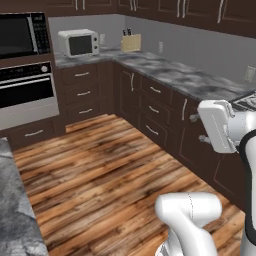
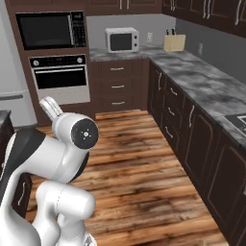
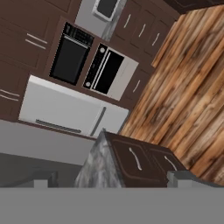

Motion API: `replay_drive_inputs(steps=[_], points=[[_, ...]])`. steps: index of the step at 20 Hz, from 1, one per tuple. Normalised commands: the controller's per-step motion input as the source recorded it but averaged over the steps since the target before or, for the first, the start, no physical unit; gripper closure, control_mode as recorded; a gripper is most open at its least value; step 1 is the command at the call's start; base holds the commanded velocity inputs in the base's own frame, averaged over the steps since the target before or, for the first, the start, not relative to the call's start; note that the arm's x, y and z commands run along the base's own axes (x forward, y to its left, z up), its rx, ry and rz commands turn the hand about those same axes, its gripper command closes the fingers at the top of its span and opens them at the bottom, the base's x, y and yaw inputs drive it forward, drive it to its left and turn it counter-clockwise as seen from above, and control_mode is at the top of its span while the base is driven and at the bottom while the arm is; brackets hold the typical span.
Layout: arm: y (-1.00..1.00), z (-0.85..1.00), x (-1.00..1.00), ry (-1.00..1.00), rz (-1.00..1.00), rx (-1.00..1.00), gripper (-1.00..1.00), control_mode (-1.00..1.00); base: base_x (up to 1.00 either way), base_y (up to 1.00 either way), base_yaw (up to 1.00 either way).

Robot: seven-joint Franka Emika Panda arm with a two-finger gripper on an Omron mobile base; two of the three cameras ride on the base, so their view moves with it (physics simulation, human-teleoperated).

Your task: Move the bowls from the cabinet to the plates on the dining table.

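Evidently parked well short of the wall cabinet (image 1: 197,10), doors shut, high above the stone counter (image 1: 185,80); carried the gripper (image 3: 116,179) with jaws wide and empty. Risked clipping the low cupboards (image 1: 150,107) close by when driving nearer, or overshooting a bar handle on reaching up

White arm (image 2: 57,158) folded, fingers (image 3: 43,179) spread wide

You're looking at a grey marbled counter (image 2: 206,84) running along the wall, carrying a white microwave (image 2: 122,39) in the corner, a knife block (image 2: 174,43) sitting just beside it, plank floor (image 2: 139,168) lying below.
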Motion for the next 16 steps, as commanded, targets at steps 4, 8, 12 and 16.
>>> replay_drive_inputs(steps=[4,8,12,16], points=[[0.00,0.00,0.00,0.00,0.00,0.00,-1.00,1.00,0.00,0.00,-0.22],[0.00,0.00,0.00,0.00,0.00,0.00,-1.00,1.00,0.00,0.00,-0.22],[0.00,0.00,0.00,0.00,0.00,0.00,-1.00,1.00,0.00,0.00,-0.21],[0.00,0.00,0.00,0.00,0.00,0.00,-1.00,1.00,0.00,0.00,-0.23]])
